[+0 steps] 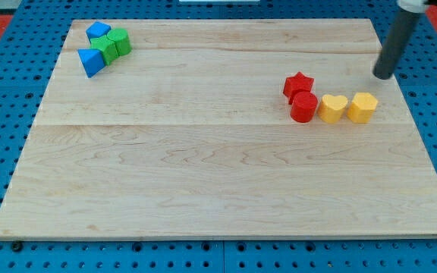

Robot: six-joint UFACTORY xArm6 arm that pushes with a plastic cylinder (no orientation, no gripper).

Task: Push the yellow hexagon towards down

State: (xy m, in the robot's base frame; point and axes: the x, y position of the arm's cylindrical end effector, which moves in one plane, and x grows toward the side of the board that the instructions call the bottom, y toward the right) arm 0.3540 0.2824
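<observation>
- Camera view shows the yellow hexagon (363,107) at the right of the frame, a little above mid-height, standing as the rightmost block of a short row on the counter (203,174).
- Just to its left, touching or nearly so, is a yellow heart (333,108); left of that a red cylinder (303,107), with a red star (298,84) just above the cylinder and touching it.
- My tip (384,76) is moving just over the counter, above and slightly right of the yellow hexagon, near it but apart; a strip of bare wood shows between them.
- There is no gripper on this arm, only the dark rod, so nothing opens, closes or is held.
- Far off in the upper left of the frame sits a separate cluster: two blue blocks (93,47) and two green blocks (113,44) packed together, their shapes hard to make out.
- Progress, as I judge it: the push looks not yet begun, since the hexagon stands level with its row.
- What is left: bring the tip over to the hexagon's upper side, make contact, then drive it toward the bottom of the frame, where the wood lies open.
- Starting right of centre could skew the block left into the yellow heart.
</observation>
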